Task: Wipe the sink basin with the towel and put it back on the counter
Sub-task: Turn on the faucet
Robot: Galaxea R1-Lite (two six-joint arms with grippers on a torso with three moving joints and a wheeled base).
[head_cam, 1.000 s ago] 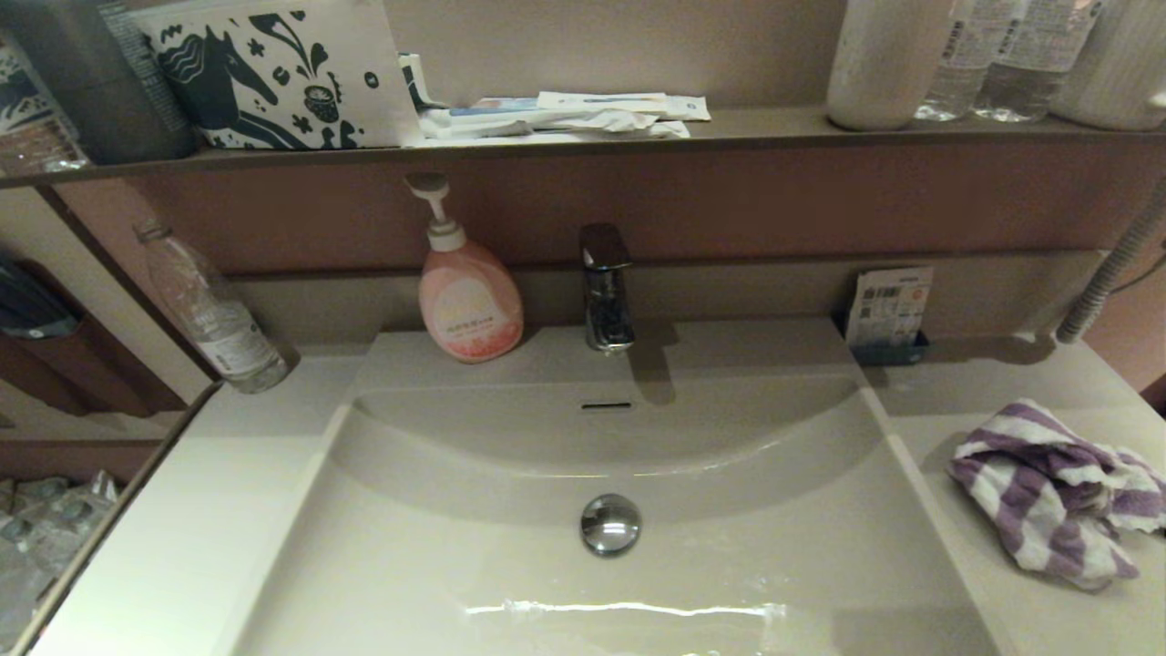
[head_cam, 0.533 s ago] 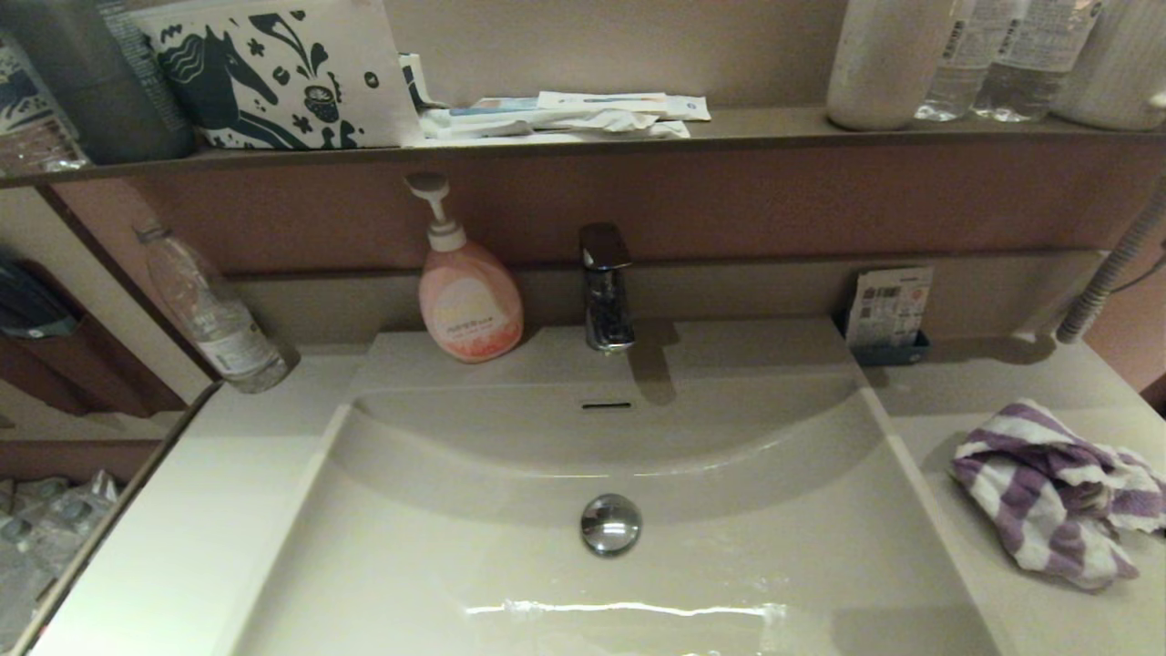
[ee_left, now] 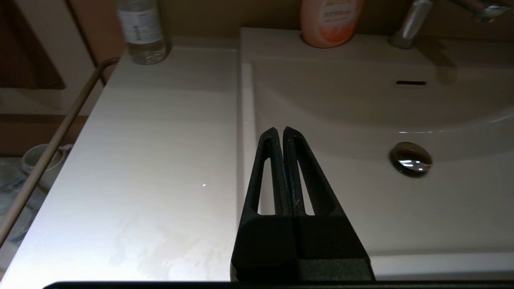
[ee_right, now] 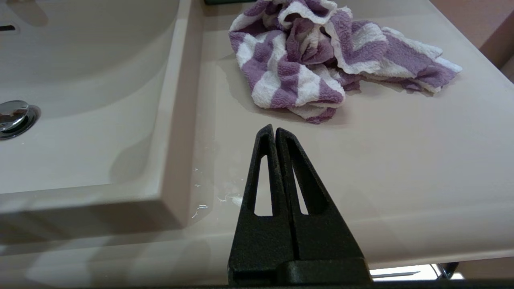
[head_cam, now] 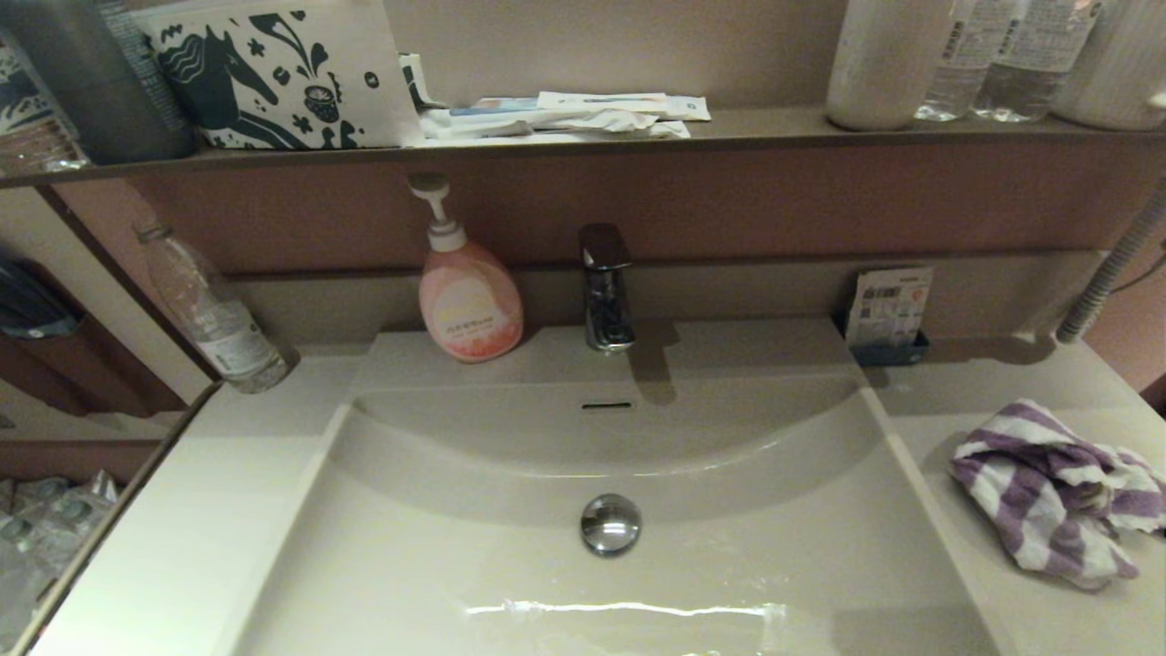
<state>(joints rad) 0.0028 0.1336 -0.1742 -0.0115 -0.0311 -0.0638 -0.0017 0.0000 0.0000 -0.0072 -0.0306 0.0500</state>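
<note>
Clenched and holding nothing, the left gripper [ee_left: 280,130] is hanging over the left rim of the sink basin [head_cam: 510,583], where the basin is meeting the left stretch of the worktop [head_cam: 164,547]; this arm is moving upward. A clear bottle [head_cam: 214,314] is standing at the worktop's rear left corner, and a pink soap dispenser [head_cam: 469,301] and the chrome tap [head_cam: 606,287] are sitting along the back ledge. The drain plug [head_cam: 610,524] is lying at the basin's middle.

Further right, the right gripper [ee_right: 273,131], also pressed shut and empty, is hovering above the front of the worktop's right side, aimed at the towel [ee_right: 321,60] but not touching it. The towel is lying crumpled near the right edge, just beside the basin rim. Its long axis is probably running across the worktop from the basin side towards the right edge, though the bunching is making this hard to judge.

The pick-up seems to be the step in hand. Doing it well would mean opening the gripper wide, descending on the raised central fold, and pinching thick cloth rather than a thin corner.
</note>
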